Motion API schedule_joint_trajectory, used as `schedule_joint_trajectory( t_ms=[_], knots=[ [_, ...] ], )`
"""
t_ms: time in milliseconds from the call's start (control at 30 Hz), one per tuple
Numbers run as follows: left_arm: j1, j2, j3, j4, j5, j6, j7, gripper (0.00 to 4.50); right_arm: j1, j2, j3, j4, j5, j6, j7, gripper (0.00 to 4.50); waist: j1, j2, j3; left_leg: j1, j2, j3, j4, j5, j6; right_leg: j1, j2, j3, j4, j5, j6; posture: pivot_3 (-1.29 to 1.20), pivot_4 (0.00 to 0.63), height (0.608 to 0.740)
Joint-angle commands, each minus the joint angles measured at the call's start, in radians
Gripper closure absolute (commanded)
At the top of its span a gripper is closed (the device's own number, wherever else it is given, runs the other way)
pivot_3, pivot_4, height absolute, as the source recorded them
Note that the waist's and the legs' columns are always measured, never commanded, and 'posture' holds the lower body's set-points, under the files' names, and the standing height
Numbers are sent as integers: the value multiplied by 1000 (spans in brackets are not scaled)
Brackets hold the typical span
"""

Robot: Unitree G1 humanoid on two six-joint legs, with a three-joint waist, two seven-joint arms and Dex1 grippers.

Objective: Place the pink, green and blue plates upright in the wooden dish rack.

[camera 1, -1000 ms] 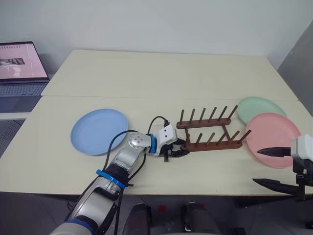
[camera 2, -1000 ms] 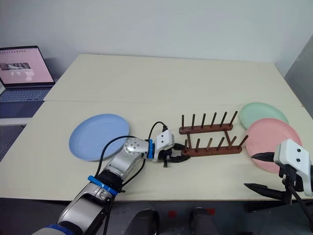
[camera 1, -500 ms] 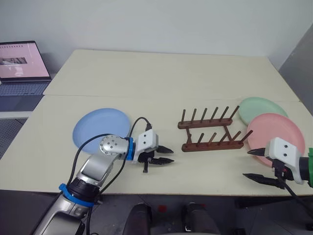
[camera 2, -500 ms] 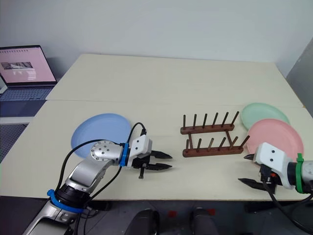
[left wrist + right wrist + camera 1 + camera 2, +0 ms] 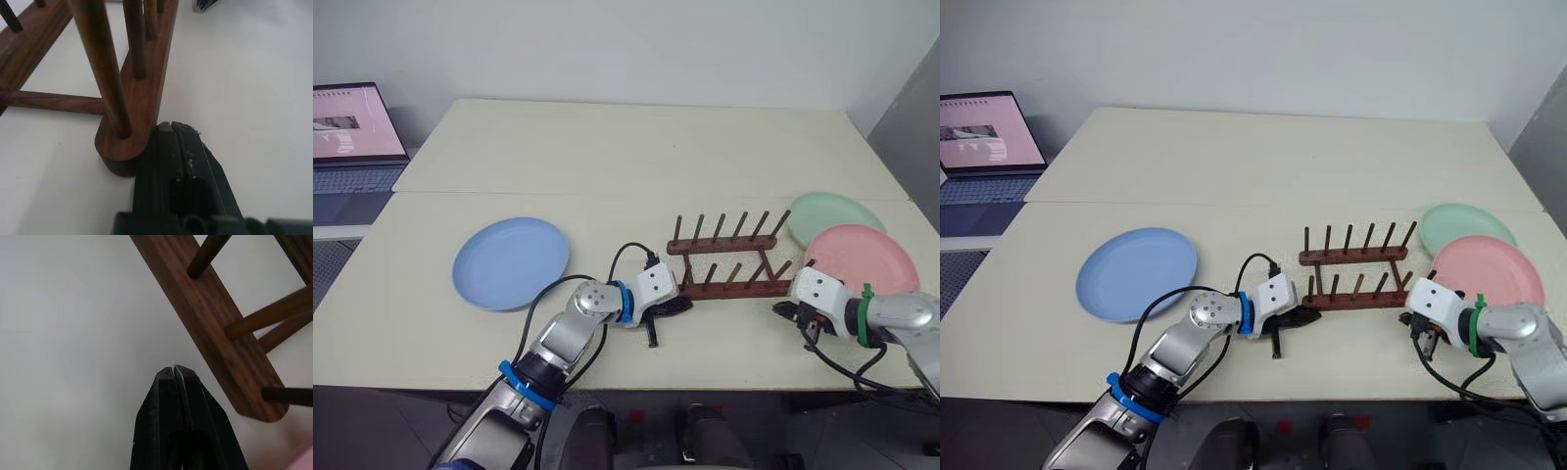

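The wooden dish rack (image 5: 729, 257) stands empty at mid-table, its pegs upright. My left gripper (image 5: 680, 305) is shut with nothing in it, and its tip (image 5: 171, 128) presses against the left end of the rack's near base bar (image 5: 142, 98). My right gripper (image 5: 781, 309) is also shut and empty. Its tip (image 5: 174, 369) sits on the table just short of the near bar's right end (image 5: 230, 352). The blue plate (image 5: 512, 262) lies flat to the left. The pink plate (image 5: 860, 257) and green plate (image 5: 830, 217) lie flat to the right of the rack, the pink one overlapping the green.
A laptop (image 5: 352, 137) sits open on a side surface at the far left. A seam (image 5: 607, 193) runs across the table behind the rack. The table's front edge is close on the near side of both grippers.
My left gripper swung right, back to the rack's left end, and shut. My right gripper came down and in toward the rack's right end and shut from wide open.
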Motion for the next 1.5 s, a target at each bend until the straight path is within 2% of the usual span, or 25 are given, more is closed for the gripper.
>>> schedule_joint_trajectory(
  t_ms=[33,200,600,800,933,1033,1200,1267,1400,1467,1500],
  knots=[
    [-40,-8,21,59,39,-52,60,4500,-45,41,24,21,-39,-10,-52,4479,0,0,0,0,0,0,0,0,0,0,0,0,0,0,-1,0,150,740],
    [-86,-20,32,136,51,-96,90,4500,-103,93,33,74,-75,-23,-109,4479,-2,-1,0,1,0,0,2,1,1,0,0,3,-1,3,-4,0,150,740],
    [-158,-59,54,269,66,-158,143,4500,-155,130,36,136,-104,-45,-132,4479,-1,-1,0,0,0,2,2,1,2,-1,1,4,-1,5,-2,0,150,740],
    [-126,-48,55,216,44,-149,103,4500,-165,138,28,135,-112,-64,-146,4479,-2,-1,0,0,0,3,1,1,2,-1,1,4,-1,5,-2,0,150,740],
    [-26,57,62,13,-38,-45,-60,4500,-106,125,-42,-12,-54,-12,-125,4479,-7,0,-1,-1,1,2,-1,1,2,-4,2,6,0,6,0,0,150,740],
    [26,146,93,-133,-107,26,-145,3898,-19,124,-143,-189,4,84,-130,3883,-3,0,-1,-3,2,2,-1,1,2,-6,3,4,0,5,-2,0,150,740],
    [71,260,148,-314,-251,127,-273,2418,171,147,-304,-453,41,203,-169,2115,5,0,-1,-4,3,1,-1,1,2,-6,2,2,0,3,-4,0,150,740],
    [67,279,165,-342,-284,147,-293,1823,231,159,-351,-491,26,206,-199,1400,4,0,-1,-4,3,1,0,1,2,-5,1,2,0,1,-8,0,150,740],
    [47,309,193,-370,-342,157,-341,701,320,192,-387,-509,-36,186,-281,0,0,-1,-1,-2,1,1,1,1,2,-4,-2,4,-1,2,-5,0,150,740],
    [33,327,192,-375,-364,143,-383,180,329,221,-367,-494,-65,210,-338,0,-1,0,-1,-1,1,1,1,1,2,-4,-3,5,-1,3,-5,0,150,740],
    [24,338,192,-377,-375,130,-413,180,330,241,-350,-483,-84,231,-375,0,-2,-1,-1,-1,1,1,1,1,2,-4,-3,5,-1,3,-5,0,150,740]
  ],
)
